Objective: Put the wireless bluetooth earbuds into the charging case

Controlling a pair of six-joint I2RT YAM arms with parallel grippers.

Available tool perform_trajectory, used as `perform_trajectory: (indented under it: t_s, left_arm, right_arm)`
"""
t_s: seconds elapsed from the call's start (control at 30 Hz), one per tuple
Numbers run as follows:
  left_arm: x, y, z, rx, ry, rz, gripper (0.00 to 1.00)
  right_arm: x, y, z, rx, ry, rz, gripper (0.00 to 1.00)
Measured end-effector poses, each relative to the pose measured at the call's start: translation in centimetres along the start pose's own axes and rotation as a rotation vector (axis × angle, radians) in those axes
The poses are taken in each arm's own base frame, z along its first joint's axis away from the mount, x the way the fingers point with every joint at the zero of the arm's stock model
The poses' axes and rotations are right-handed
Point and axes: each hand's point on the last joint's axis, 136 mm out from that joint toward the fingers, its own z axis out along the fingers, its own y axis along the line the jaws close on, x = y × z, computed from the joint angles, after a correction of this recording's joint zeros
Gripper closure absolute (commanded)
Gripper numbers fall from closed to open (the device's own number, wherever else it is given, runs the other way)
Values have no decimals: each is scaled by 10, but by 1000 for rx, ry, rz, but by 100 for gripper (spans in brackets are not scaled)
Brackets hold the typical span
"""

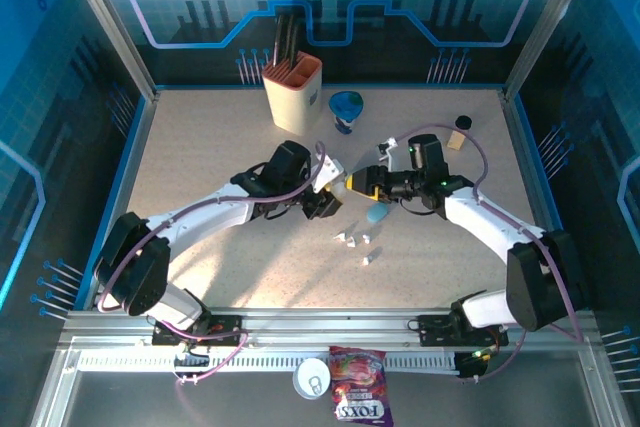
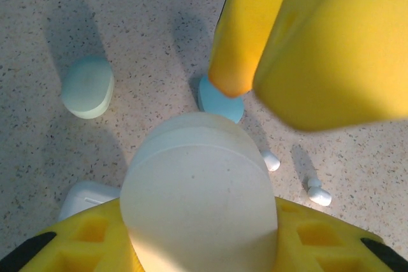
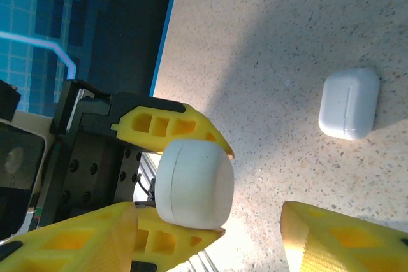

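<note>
My left gripper (image 2: pixel 197 227) is shut on a white pebble-shaped charging case (image 2: pixel 197 195), closed, which its yellow fingers (image 3: pixel 172 125) pinch from both sides. In the top view that left gripper (image 1: pixel 326 199) meets my right gripper (image 1: pixel 352 185) above mid-table. The right gripper (image 3: pixel 208 211) stands open, its yellow fingers (image 2: pixel 242 30) just beyond the case and apart from it. Small white earbuds (image 1: pixel 352 239) lie loose on the table; two earbuds (image 2: pixel 317 192) show beside the case. A pale teal case (image 2: pixel 87 85) and a blue case (image 2: pixel 220 103) rest on the table, the blue one partly under a right finger.
A white rectangular case (image 3: pixel 349 103) lies on the speckled table. At the back stand a utensil holder (image 1: pixel 292 92) and a blue cup (image 1: pixel 346 110). A black cap (image 1: pixel 463 122) is at back right. A candy bag (image 1: pixel 360 397) lies beyond the near rail.
</note>
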Motion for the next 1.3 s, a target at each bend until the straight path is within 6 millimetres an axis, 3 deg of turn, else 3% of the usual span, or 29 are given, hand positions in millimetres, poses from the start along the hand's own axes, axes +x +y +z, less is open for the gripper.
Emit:
perform_trajectory:
  t_s: [0.2, 0.43, 0.5, 0.53, 0.67, 0.8, 0.87, 1.1, 1.3]
  left_arm:
    - [-3, -6, 2, 11, -7, 21, 74]
    - [-4, -6, 3, 6, -16, 26, 73]
    - [-4, -4, 3, -2, -19, 27, 69]
    - [-3, -4, 3, -5, -18, 27, 65]
    - [-5, -3, 5, -18, -60, 38, 30]
    - [-8, -3, 3, -31, -141, 53, 17]
    - [-14, -4, -1, -38, -204, 52, 2]
    - [-32, -10, -24, -49, -451, 68, 1]
    - [-61, -13, -46, -51, -643, 76, 7]
  right_arm:
    - [3, 3, 14, -2, 43, 2, 42]
    - [1, 4, 18, 5, 55, -7, 72]
    - [1, 4, 18, 10, 53, -5, 77]
    - [1, 4, 18, 11, 54, -3, 77]
    - [0, 4, 18, 11, 53, 8, 79]
    - [-6, 6, 11, -4, 12, 34, 79]
    - [-12, 6, 1, -16, -35, 55, 78]
    - [-33, 9, -33, -88, -204, 153, 77]
    - [-46, 24, -56, -190, -307, 228, 77]
